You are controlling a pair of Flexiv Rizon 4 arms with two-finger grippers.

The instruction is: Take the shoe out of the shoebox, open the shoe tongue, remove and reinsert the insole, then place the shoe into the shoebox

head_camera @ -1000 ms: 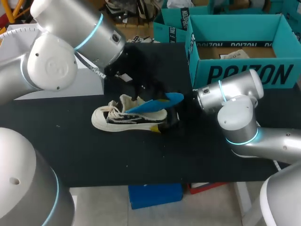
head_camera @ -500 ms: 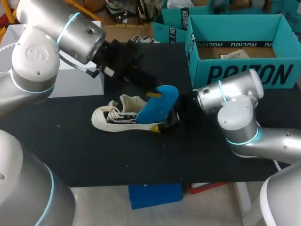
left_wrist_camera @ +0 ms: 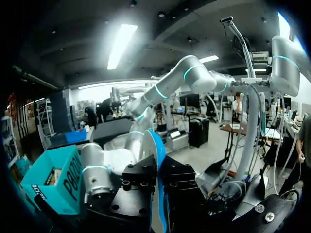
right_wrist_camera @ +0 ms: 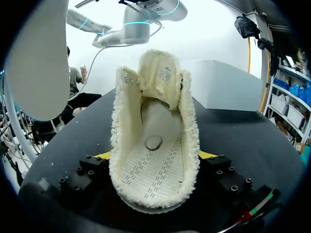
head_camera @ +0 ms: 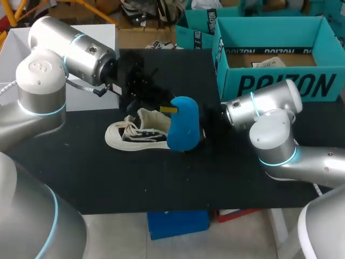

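Since a second ago my left arm has swung back toward its own side, and the blue insole has turned from a slant to hang upright.

Closest to me is the black counter. The white shoe lies on it on its sole, toe toward my left side. My right end effector holds the heel, with one yellow tip on each side. Only its wrist view looks down into the shoe. It shows fluffy lining, a bare bottom with little holes, and the tongue standing up at the far end.

My left end effector pinches the insole, out of the shoe and close by the heel end. The left wrist view shows the insole only as a thin blue edge.

Farthest back, at my right, stands the teal shoebox with white paper in it.
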